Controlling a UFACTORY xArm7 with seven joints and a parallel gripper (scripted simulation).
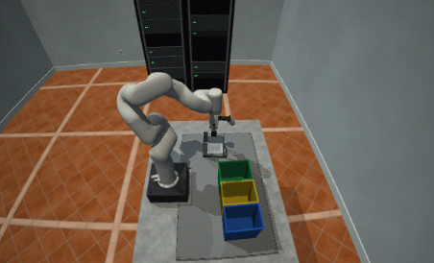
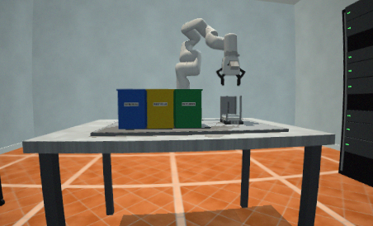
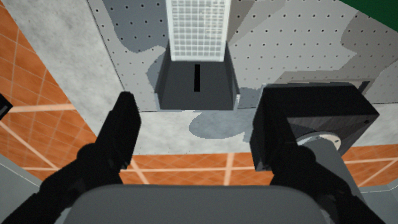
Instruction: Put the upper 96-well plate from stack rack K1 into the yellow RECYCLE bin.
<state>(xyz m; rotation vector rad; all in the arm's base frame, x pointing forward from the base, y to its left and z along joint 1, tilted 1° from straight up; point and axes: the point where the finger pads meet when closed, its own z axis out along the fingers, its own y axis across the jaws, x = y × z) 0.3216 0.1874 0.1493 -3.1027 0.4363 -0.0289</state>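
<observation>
The stack rack K1 point(image 2: 231, 110) stands on the table mat to the right of the bins; it also shows from above in the top view point(image 1: 214, 146). Its upper white 96-well plate point(image 3: 198, 29) shows at the top of the wrist view, with the rack's dark base point(image 3: 196, 85) below it. My gripper point(image 2: 230, 77) hangs open and empty above the rack, well clear of it; it also shows in the top view point(image 1: 214, 130) and in the wrist view point(image 3: 197, 125). The yellow bin point(image 1: 239, 193) point(image 2: 160, 109) stands in the middle of the bin row.
A green bin point(image 1: 234, 172) stands nearest the rack and a blue bin point(image 1: 243, 222) at the far end of the row. The arm's black base point(image 1: 167, 188) sits on the table. Server racks point(image 1: 185, 43) stand at the back wall.
</observation>
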